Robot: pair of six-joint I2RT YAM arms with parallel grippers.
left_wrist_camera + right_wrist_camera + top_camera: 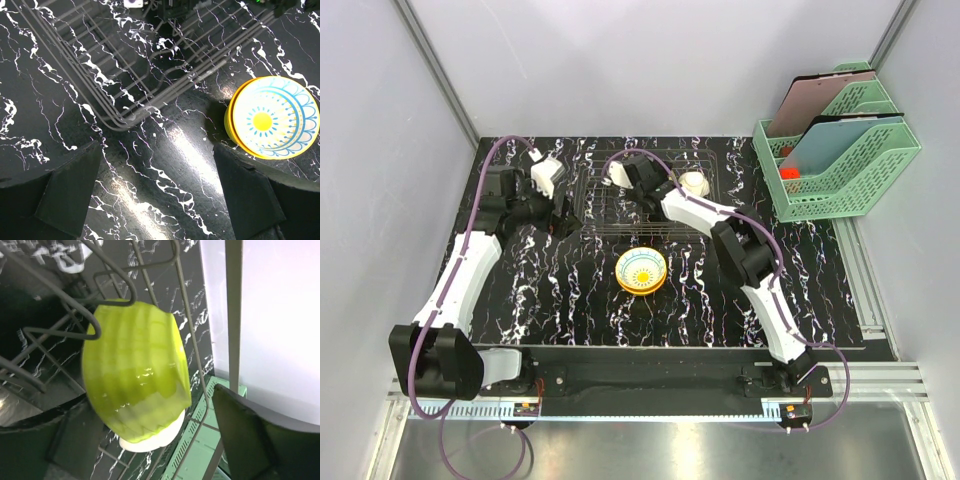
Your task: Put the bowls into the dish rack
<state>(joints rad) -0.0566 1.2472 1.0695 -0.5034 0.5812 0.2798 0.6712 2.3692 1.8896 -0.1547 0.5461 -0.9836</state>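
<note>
Well, the right gripper [150, 407] stands open over the far side of the dish rack [620, 215]. Its two dark fingers are spread wide, and the right-hand finger [250, 440] is plainly clear of everything. Between them a lime green bowl [135, 370] rests on its side among the rack's wires with its ribbed outside facing the wrist camera. I cannot tell whether the other finger touches it. A white bowl [150, 441] peeks out from behind its lower edge, nested close against it. Further along the rack, toward its right end, a cream bowl [692, 183] seems to sit inside the wires.

Over at the rack's left end, the left gripper [156, 150] hangs above the black marbled table [165, 210] with its jaws fully apart and nothing between them. The rack's near corner lies just ahead of it. Off to its right, a stack of bowls [272, 117] waits on the table near the rack's front edge. It is yellow outside with an orange rim showing, and the top bowl is patterned in blue and yellow. Green mesh trays [840, 160] stand at the far right corner, well apart.
</note>
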